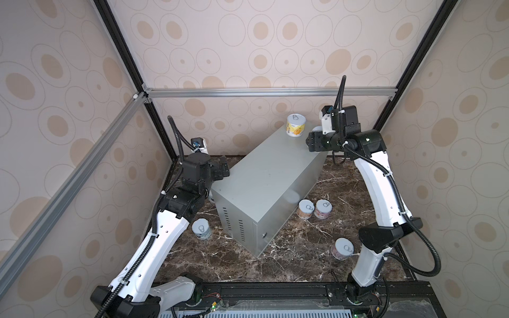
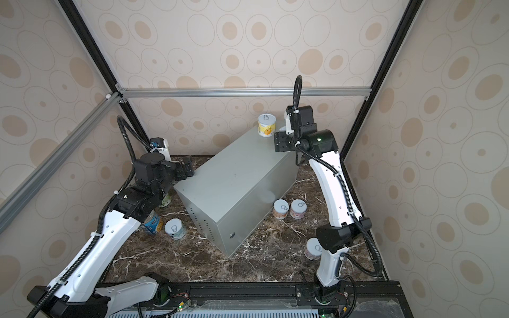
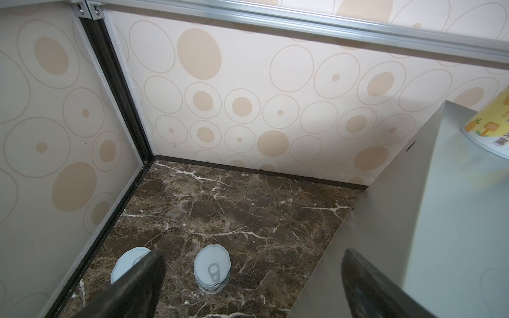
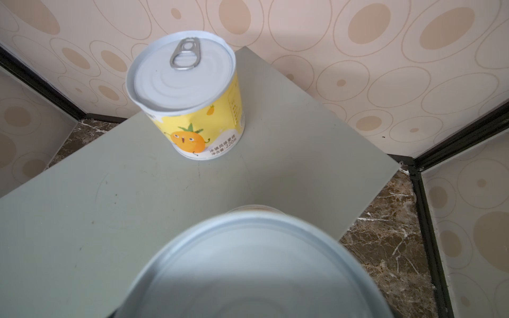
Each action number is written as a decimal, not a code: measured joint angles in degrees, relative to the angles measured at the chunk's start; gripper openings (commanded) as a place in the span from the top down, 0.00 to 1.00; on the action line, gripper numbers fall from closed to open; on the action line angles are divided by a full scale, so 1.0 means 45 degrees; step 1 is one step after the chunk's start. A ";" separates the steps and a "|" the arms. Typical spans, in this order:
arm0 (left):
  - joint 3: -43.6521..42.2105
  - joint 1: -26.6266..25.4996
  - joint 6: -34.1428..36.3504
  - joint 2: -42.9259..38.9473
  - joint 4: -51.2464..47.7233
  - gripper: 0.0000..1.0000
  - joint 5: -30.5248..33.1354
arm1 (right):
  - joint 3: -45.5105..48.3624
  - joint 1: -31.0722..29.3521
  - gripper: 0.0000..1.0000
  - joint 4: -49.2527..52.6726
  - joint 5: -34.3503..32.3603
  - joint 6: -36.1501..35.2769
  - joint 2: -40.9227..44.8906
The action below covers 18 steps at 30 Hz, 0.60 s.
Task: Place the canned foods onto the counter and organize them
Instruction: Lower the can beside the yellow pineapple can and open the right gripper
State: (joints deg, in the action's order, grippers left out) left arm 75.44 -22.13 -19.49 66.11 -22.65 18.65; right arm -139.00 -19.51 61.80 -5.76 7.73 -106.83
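Grey counter (image 1: 261, 176) carries yellow can (image 1: 296, 125) at far corner; right gripper (image 1: 316, 135) clasps pale-lidded can (image 4: 256, 275) (fingers hidden); left gripper (image 3: 252, 256) spread.

We see a yellow can (image 4: 192, 124) bearing an orange pineapple figure, and a plain grey raised surface (image 1: 264, 176). The lower surface (image 1: 289, 264) is dark brown veined white; the walls (image 1: 248, 41) show tan ovals on cream.

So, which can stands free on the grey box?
The yellow pineapple can, upright at the box's far end. Another can sits in the right gripper; the rest are on the marble.
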 measured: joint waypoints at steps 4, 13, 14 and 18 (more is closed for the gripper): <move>0.0000 0.0000 0.0000 0.0194 0.0204 0.01 0.0019 | -0.0908 0.0151 0.35 0.0126 0.0058 -0.0141 -0.0646; 0.0010 0.0000 -0.0005 0.0680 0.0277 0.01 0.0019 | -0.1909 0.0291 0.34 0.0078 0.0364 -0.0408 -0.1851; 0.0010 0.0000 -0.0015 0.0704 0.0282 0.01 0.0015 | -0.1967 0.0296 0.34 0.0053 0.0384 -0.0452 -0.1889; 0.0024 0.0000 -0.0015 0.0758 0.0364 0.01 0.0019 | -0.2118 0.0355 0.32 0.0083 0.0476 -0.0559 -0.2011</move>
State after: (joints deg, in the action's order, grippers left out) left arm 75.55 -22.13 -19.55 69.52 -21.02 18.74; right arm -148.53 -17.91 62.17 -3.62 5.21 -115.87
